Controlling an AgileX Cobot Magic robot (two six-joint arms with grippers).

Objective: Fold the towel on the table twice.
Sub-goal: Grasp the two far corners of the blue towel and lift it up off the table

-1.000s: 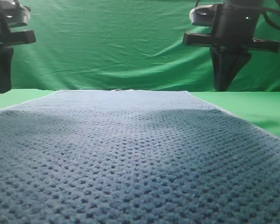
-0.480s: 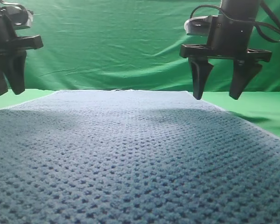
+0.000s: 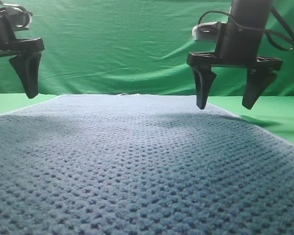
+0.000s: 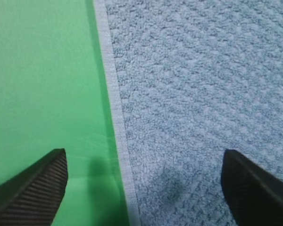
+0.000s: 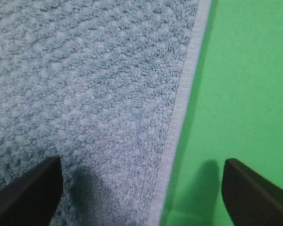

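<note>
Wrinkled green backdrop point(image 3: 117, 44) rises behind the green tabletop point(image 3: 279, 115); the blue-grey waffle towel point(image 3: 137, 161) lies flat. Left claw point(image 4: 141, 183) and right claw point(image 3: 228, 88) hover, jaws spread, empty.

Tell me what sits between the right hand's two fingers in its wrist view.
The towel's pale hem: one finger over the towel, the other over bare table.

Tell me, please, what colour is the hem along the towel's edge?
Pale grey-white hem, clearest in the left wrist view.

Blue-grey waffle towel point(image 3: 137, 161) flat, unfolded on green table point(image 3: 279, 115).
</note>
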